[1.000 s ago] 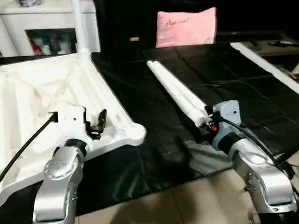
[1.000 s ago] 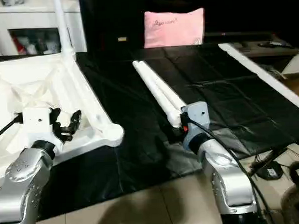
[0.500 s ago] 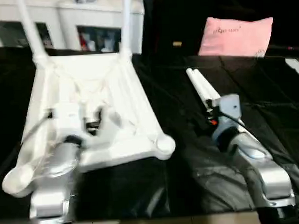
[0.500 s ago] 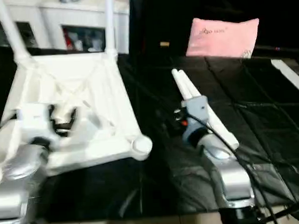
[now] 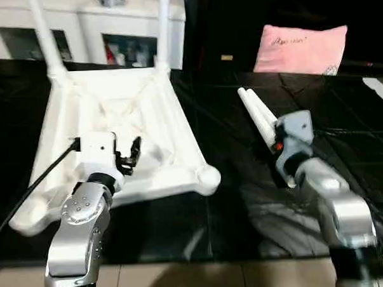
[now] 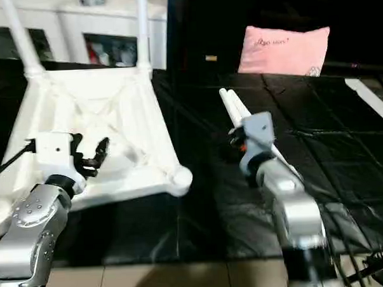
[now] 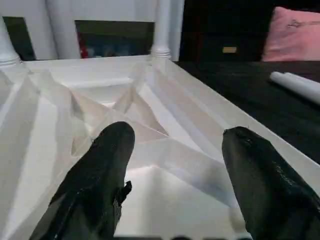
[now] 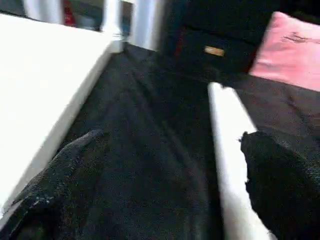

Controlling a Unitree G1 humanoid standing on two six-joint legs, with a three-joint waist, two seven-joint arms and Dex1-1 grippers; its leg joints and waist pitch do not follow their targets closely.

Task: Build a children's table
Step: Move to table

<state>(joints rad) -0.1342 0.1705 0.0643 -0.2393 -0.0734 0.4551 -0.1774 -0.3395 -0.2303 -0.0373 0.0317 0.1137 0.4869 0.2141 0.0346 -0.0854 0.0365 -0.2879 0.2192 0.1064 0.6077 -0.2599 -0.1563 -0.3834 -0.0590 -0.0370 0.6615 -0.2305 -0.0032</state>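
Table (image 5: 152, 120) lies upside down on the black sheet (image 5: 245, 198), left of centre, ribbed underside up. Two legs are already in the far corner sockets: far-left leg (image 5: 40, 32) and far-right leg (image 5: 164, 24), both upright. The near-right socket (image 5: 207, 178) is empty and so is the near-left socket (image 5: 26, 222).

Left gripper (image 5: 128, 156) hovers over the near part of the underside, fingers spread, nothing between them. The left wrist view confirms this: both black fingers (image 7: 105, 165) are apart with the white ribs visible in the gap. No contact with the plastic that I can see.

Two loose legs (image 5: 257, 112) lie side by side on the sheet to the right of the table, touching each other and running from near the right arm toward the far side. Right gripper (image 8: 165, 180) sits at their near end. The right wrist view shows its fingers apart, with one leg (image 8: 227, 150) running just beside the right-hand finger (image 8: 280, 175). That view is blurred, so I cannot say whether the finger touches the leg. The table edge (image 8: 45, 90) is on the other side of the gripper, well apart from it.

Pink pillow (image 5: 302, 48) at the far edge of the sheet, right of centre. White cabinet (image 5: 91, 27) behind the table. Tiled floor (image 5: 204, 279) along the near edge.
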